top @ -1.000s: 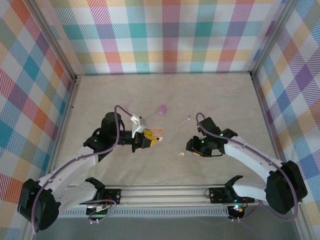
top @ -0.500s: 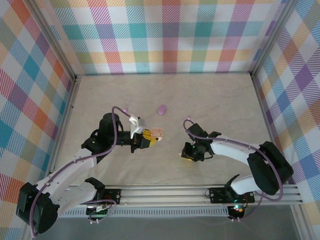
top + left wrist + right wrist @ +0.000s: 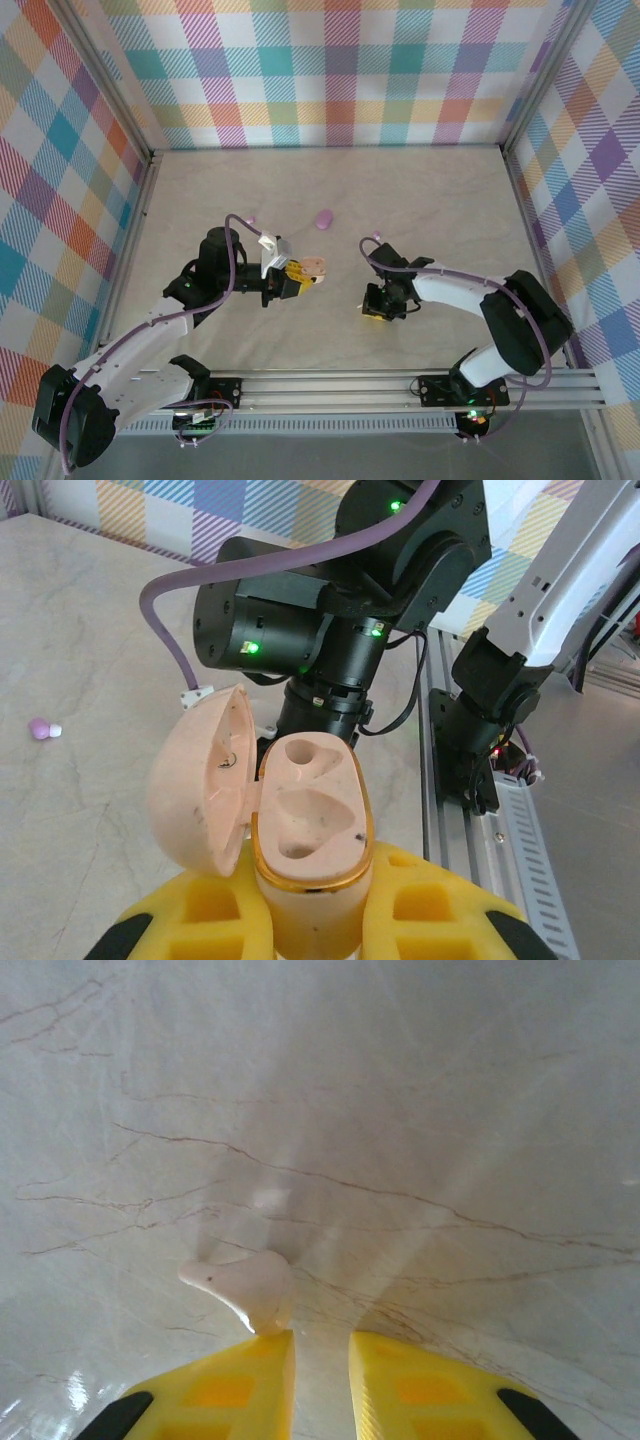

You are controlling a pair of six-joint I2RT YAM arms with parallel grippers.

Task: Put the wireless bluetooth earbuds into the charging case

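My left gripper [image 3: 298, 278] [image 3: 315, 905] is shut on the cream charging case [image 3: 315, 266] [image 3: 310, 820], held upright above the table. Its lid hangs open to the left, and both moulded wells inside the gold rim are bare. My right gripper [image 3: 372, 310] [image 3: 320, 1345] is down at the table to the right of the case. Its yellow fingers stand a little apart with nothing between them. A cream-white earbud [image 3: 245, 1288] lies on the table, touching the tip of the left finger and outside the gap.
A closed light purple case [image 3: 323, 219] lies behind the two grippers. One tiny purple earbud [image 3: 376, 236] sits behind the right gripper. Another purple earbud [image 3: 252, 218] [image 3: 40, 728] lies behind the left arm. Plaid walls ring the table; a metal rail [image 3: 330, 390] runs along the near edge.
My right gripper has swung left and down onto the spot where the white earbud lay, and its fingers have narrowed. The left arm has shifted only slightly, still holding the case.
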